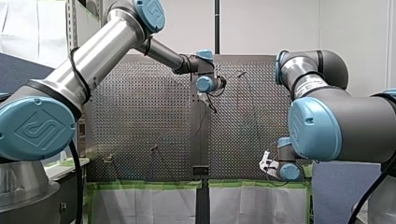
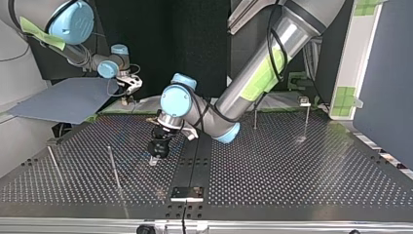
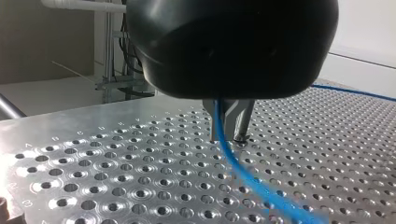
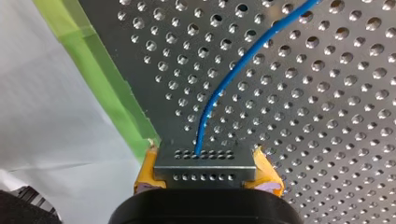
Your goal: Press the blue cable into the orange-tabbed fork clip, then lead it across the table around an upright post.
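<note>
Left fingers [image 3: 243,116] are pinched on the blue cable [image 3: 232,162] in the left wrist view, tips down at the surface [image 3: 116,158]. Right wrist view: yellow-padded right fingers [image 4: 148,170] clamp a small metal block [image 4: 205,168] with the cable running out of it. Top view: my left arm [image 2: 253,73] reaches down near mid-surface.

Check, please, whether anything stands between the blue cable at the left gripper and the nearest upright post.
Nothing visible does: only table surface shows between the left gripper, with the cable at it, and that post.
</note>
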### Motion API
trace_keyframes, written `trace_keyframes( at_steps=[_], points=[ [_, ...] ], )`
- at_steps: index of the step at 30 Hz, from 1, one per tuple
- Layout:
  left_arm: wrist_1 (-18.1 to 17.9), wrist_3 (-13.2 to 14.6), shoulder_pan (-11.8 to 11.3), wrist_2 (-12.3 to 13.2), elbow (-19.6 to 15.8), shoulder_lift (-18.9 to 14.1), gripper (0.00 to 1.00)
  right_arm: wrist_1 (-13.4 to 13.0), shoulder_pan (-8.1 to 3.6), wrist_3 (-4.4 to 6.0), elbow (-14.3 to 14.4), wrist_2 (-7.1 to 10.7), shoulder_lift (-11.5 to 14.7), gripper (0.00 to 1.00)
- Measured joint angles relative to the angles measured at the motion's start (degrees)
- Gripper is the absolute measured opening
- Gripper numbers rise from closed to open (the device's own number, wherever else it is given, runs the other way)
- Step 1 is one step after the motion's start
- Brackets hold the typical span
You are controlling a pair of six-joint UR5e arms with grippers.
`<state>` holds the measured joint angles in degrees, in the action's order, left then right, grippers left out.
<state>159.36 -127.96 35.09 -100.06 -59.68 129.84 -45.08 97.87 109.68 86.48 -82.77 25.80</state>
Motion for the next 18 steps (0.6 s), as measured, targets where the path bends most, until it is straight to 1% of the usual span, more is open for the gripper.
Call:
trace_keyframes(
  at_steps=[10, 18],
  points=[
    [0.58, 0.0, 0.08, -0.04, -0.02, 0.0, 0.0, -0.63, -0.35, 0.02, -0.02, -0.03, -1.45, 0.0],
    [0.61, 0.0, 0.07, -0.09, -0.02, 0.0, 0.0, -2.0, -0.64, 0.29, -0.22, 0.1, -3.28, 0.0]
  ],
)
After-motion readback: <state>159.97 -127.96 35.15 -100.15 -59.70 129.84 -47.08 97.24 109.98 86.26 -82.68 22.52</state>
